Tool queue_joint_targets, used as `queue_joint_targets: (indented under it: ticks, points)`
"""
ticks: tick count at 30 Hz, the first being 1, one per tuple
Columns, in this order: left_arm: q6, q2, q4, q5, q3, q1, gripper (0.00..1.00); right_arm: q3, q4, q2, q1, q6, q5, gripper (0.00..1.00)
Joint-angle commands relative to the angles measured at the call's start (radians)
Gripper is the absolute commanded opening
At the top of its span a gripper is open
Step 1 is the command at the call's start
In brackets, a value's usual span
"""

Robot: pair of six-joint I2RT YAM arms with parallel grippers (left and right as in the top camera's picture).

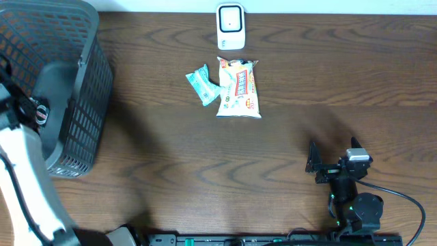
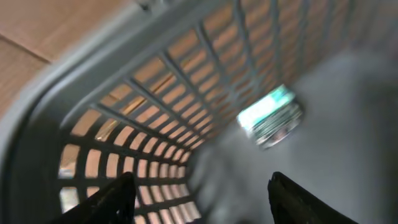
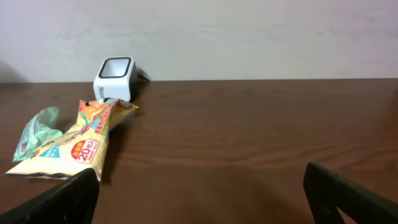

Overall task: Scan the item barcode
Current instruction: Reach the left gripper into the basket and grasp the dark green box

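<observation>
The white barcode scanner [image 1: 231,27] stands at the table's far edge, and shows in the right wrist view as a scanner [image 3: 114,78] with a dark window. In front of it lie a yellow-and-white snack bag [image 1: 237,87] [image 3: 68,149] and a small green packet [image 1: 203,84] [image 3: 34,134]. My left gripper [image 2: 202,180] is above the grey basket [image 1: 82,102], open, with nothing between its fingers. A small green-and-silver item [image 2: 270,115] lies loose on the basket floor below it. My right gripper [image 1: 333,154] [image 3: 199,177] is open and empty, well above the table at the near right.
The basket's lattice wall [image 2: 155,99] curves below the left fingers. The white left arm [image 1: 27,178] reaches over the basket from the near left corner. A black cable [image 1: 403,201] trails from the right gripper.
</observation>
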Motion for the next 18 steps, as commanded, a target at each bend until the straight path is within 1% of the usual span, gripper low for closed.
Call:
queue_joint_targets:
  ticks: [1, 4, 6, 11, 18]
  points:
    - [0.182, 0.063, 0.010, -0.012, 0.004, 0.015, 0.67, -0.002, -0.003, -0.006, 0.005, -0.008, 0.000, 0.99]
    - [0.217, 0.116, 0.037, -0.006, 0.004, 0.014, 0.67, -0.002, -0.003, -0.006, 0.005, -0.008, 0.000, 0.99]
    - [0.228, 0.167, 0.051, 0.046, 0.003, 0.016, 0.67, -0.002, -0.003, -0.006, 0.005, -0.008, 0.000, 0.99]
    - [0.343, 0.275, 0.084, 0.123, 0.003, 0.017, 0.67, -0.002, -0.003, -0.006, 0.005, -0.008, 0.000, 0.99]
    - [0.348, 0.404, 0.161, 0.122, 0.003, 0.017, 0.67, -0.002, -0.003, -0.006, 0.005, -0.008, 0.000, 0.99]
